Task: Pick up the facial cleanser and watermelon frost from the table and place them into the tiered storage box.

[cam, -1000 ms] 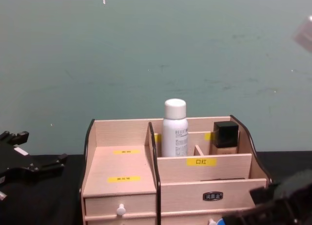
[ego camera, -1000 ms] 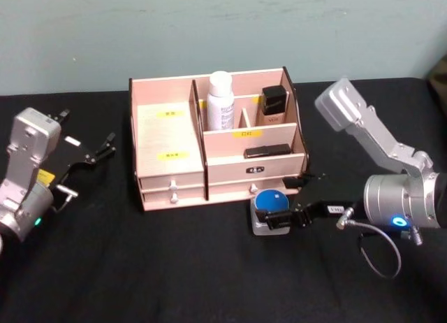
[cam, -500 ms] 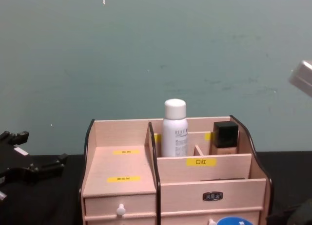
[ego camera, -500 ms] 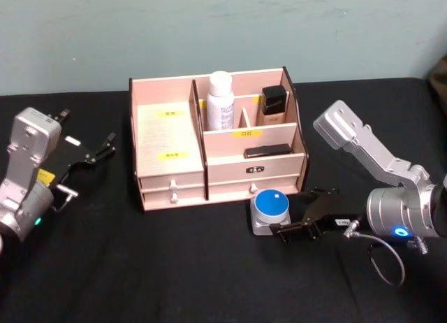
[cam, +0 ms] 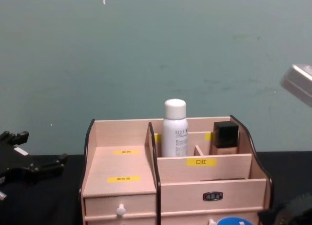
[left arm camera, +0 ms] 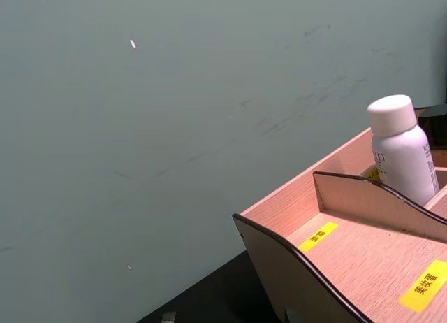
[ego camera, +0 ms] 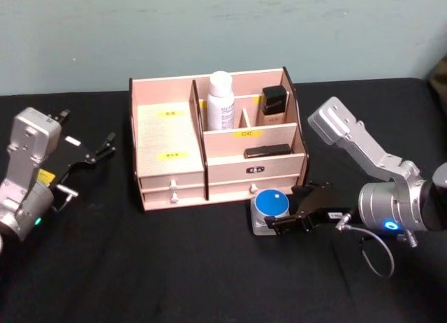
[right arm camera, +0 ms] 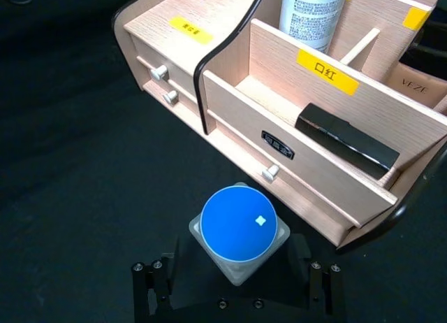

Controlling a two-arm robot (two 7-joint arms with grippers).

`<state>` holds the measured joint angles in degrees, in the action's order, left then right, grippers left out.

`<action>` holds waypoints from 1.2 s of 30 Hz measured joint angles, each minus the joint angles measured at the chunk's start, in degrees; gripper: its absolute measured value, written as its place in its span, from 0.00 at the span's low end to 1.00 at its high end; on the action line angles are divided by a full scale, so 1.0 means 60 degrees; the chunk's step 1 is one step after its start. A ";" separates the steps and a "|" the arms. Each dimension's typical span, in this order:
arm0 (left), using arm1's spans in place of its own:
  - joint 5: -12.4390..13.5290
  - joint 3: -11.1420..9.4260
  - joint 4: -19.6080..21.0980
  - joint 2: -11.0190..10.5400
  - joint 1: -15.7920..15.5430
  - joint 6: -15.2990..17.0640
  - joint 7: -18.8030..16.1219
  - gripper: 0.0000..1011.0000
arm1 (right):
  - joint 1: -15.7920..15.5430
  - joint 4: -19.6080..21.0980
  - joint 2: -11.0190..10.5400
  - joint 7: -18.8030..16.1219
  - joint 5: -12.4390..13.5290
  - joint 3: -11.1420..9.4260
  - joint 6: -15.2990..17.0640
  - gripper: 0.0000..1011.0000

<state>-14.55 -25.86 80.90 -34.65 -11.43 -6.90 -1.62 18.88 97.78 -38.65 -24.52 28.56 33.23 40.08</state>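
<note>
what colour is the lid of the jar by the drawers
Bright blue round lid, clearest in the right wrist view.

Soft, even, moderate light; shadows weak. Black table [ego camera: 174, 267] reads flat and dark. Faint sheen on tiered storage box [ego camera: 167, 135] panels. Wall [ego camera: 209, 22] evenly lit, upper frame.

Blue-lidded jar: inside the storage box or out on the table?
Out: the jar stands on the table before the storage box, flanked by the open right pincer.

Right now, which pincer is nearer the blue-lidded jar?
Right. The right pincer is open at the jar, its fingers flanking the jar's right side. The left pincer is far off, left of the box.
</note>
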 joint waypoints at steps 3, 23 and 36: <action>0.0000 -0.0001 0.0000 0.0000 0.0000 0.0000 0.0000 1.00 | 0.0055 -0.0104 0.0080 -0.0026 -0.0053 0.0040 -0.0026 0.99; 0.0001 0.0000 0.0000 0.0000 0.0000 -0.0001 0.0000 1.00 | 0.0260 -0.0627 0.0522 -0.0228 -0.0397 0.0173 -0.0176 0.99; 0.0000 0.0000 0.0000 0.0000 -0.0001 0.0000 -0.0001 1.00 | 0.0290 -0.0785 0.0654 -0.0300 -0.0517 0.0185 -0.0221 0.99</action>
<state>-14.55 -25.86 80.90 -34.65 -11.44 -6.90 -1.62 20.62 93.07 -34.73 -26.32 25.46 34.34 38.76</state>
